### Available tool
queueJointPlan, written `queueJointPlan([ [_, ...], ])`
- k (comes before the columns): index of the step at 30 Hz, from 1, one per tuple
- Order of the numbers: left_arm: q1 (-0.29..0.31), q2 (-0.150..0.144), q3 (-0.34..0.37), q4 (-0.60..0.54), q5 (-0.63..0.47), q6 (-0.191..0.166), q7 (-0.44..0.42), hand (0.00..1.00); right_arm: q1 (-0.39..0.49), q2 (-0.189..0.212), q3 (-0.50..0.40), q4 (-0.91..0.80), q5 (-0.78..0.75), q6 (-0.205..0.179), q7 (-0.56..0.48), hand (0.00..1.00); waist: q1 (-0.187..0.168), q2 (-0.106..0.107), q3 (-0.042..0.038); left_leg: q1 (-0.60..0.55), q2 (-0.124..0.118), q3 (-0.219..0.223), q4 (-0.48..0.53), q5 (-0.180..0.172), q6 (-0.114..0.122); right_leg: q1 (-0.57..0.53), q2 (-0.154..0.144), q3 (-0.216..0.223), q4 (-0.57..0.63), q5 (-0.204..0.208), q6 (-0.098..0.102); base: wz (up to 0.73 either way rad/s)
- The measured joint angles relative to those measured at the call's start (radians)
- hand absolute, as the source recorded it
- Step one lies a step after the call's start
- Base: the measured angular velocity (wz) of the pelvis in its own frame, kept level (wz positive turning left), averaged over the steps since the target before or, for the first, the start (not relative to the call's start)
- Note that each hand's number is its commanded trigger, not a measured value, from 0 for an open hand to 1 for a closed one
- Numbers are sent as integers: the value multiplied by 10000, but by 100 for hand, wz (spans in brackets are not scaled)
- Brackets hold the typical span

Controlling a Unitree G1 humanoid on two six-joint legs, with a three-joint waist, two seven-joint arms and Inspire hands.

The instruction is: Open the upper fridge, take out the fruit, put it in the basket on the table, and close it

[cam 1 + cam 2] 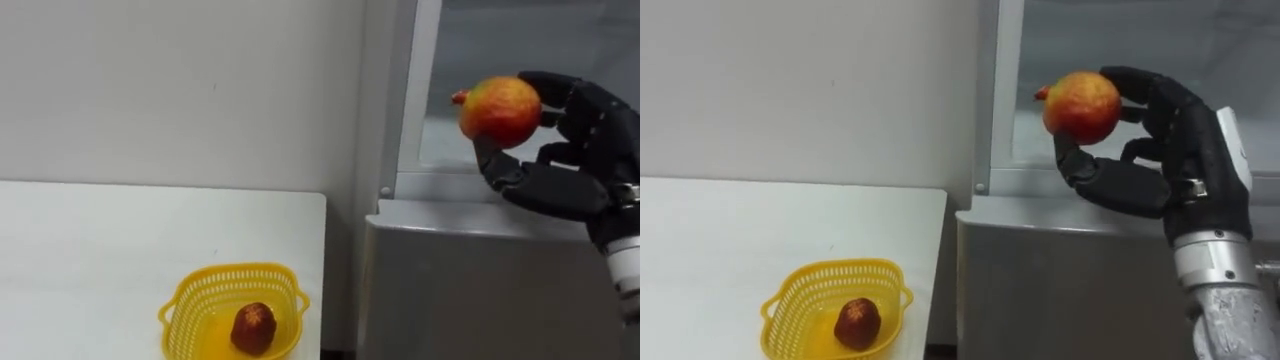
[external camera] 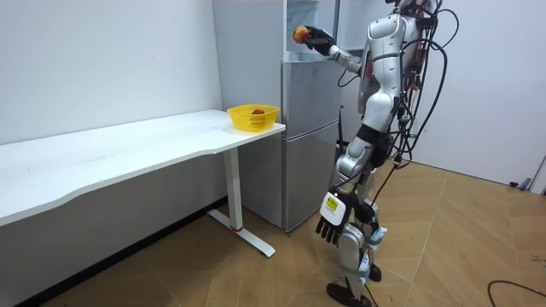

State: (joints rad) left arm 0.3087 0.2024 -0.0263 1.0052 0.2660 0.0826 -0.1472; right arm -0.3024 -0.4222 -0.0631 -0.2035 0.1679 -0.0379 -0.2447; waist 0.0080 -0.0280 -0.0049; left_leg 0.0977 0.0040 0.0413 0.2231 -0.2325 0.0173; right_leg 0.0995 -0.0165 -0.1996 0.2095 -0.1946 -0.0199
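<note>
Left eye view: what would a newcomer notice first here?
First, the red-orange fruit held up in the right hand, in front of the open upper fridge. Next, the yellow basket near the edge of the white table, with one dark red fruit inside.

A long white table (image 2: 128,149) with a wavy front edge is carried on a white metal leg (image 2: 232,192) and is set against a plain white wall (image 1: 180,90). A round yellow plastic basket (image 1: 232,271), perforated all round and fitted with small side handles, is placed upright near the table's end corner, close to its front edge, and a small dark red rounded fruit (image 1: 254,328) is seen lying alone on the basket's bottom. A light brown wooden parquet floor (image 2: 478,239) is laid beneath the table and across the room.
</note>
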Motion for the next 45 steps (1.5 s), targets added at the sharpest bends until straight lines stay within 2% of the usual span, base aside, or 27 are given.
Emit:
queueJointPlan([
  [1,-22,4,-16,8,-2,-33,2,0,0,59,1,-114,-224,-30,-48,100,5,7,5,3,-3,20,-1,0,0,0,11,35,-4,0,0,-8],
  [3,-72,14,-267,101,-10,-110,24,0,2,410,82,-400,-1002,-417,-157,100,39,35,34,7,4,118,-16,-1,-2,23,29,77,-4,4,-6,-10],
  [6,-172,-1,-566,183,-12,-231,17,0,3,484,170,-492,-1583,-722,-291,100,101,37,41,-4,3,134,-43,-2,-1,-76,27,81,-10,4,-6,-3],
  [13,-505,-31,-726,585,-6,-414,-20,0,2,486,765,-675,-2184,-748,-281,100,330,5,45,-45,5,133,-89,1,-1,-134,24,52,-14,3,-7,-1],
  [16,-635,-10,-753,778,-5,-463,-10,0,3,489,1238,-907,-2491,-770,-25,100,362,-84,100,-54,11,135,-77,2,-1,-137,24,40,-15,3,-7,0],
  [18,-707,35,-758,782,-5,-490,-4,0,3,489,1428,-949,-2663,-770,210,100,517,-195,141,-60,21,136,-83,2,-1,-142,21,33,-31,4,-6,0],
  [24,-895,119,-757,1145,3,-630,-55,0,1,611,2212,-950,-3844,-773,874,100,955,-335,96,-87,31,115,-91,2,-1,-136,5,-31,-37,5,-4,2],
  [29,-990,165,-787,1145,3,-630,-222,0,0,623,2711,-949,-4005,-777,1266,100,1227,-498,116,-244,-2,-52,-63,0,-2,-151,-3,-210,-23,5,-4,11],
  [31,-1003,173,-922,1143,6,-614,-227,0,-1,634,2805,-935,-4003,-777,1334,100,1355,-514,156,-305,1,-184,-7,-2,-2,-143,-16,-291,-17,5,-4,16],
  [35,-1060,125,-952,1128,9,-586,-436,0,-82,949,2846,-549,-4583,-804,1409,100,1671,-592,177,-349,18,-282,-15,-2,-2,-151,-34,-364,-16,5,-5,5],
  [37,-1095,120,-951,1129,10,-564,-466,0,-366,1034,3056,26,-4964,-768,1413,100,1708,-595,182,-372,19,-302,-24,-1,-1,-159,-47,-382,-13,5,-5,2],
  [42,-1286,217,-951,1138,13,-415,-540,0,-408,1044,3212,707,-5402,-679,1502,100,1948,-813,152,-562,-17,-518,6,6,2,-253,-79,-528,-7,5,-4,11],
  [44,-1291,232,-950,1136,44,-400,-575,0,-444,1044,3229,868,-5461,-644,1552,100,2016,-889,166,-608,-28,-559,72,11,-1,-289,-90,-555,-10,5,-4,6],
  [45,-1292,232,-948,1135,109,-392,-596,0,-558,1044,3272,1165,-5466,-645,1572,100,2066,-938,207,-622,-28,-579,119,11,-1,-286,-102,-582,-9,4,-3,5],
])
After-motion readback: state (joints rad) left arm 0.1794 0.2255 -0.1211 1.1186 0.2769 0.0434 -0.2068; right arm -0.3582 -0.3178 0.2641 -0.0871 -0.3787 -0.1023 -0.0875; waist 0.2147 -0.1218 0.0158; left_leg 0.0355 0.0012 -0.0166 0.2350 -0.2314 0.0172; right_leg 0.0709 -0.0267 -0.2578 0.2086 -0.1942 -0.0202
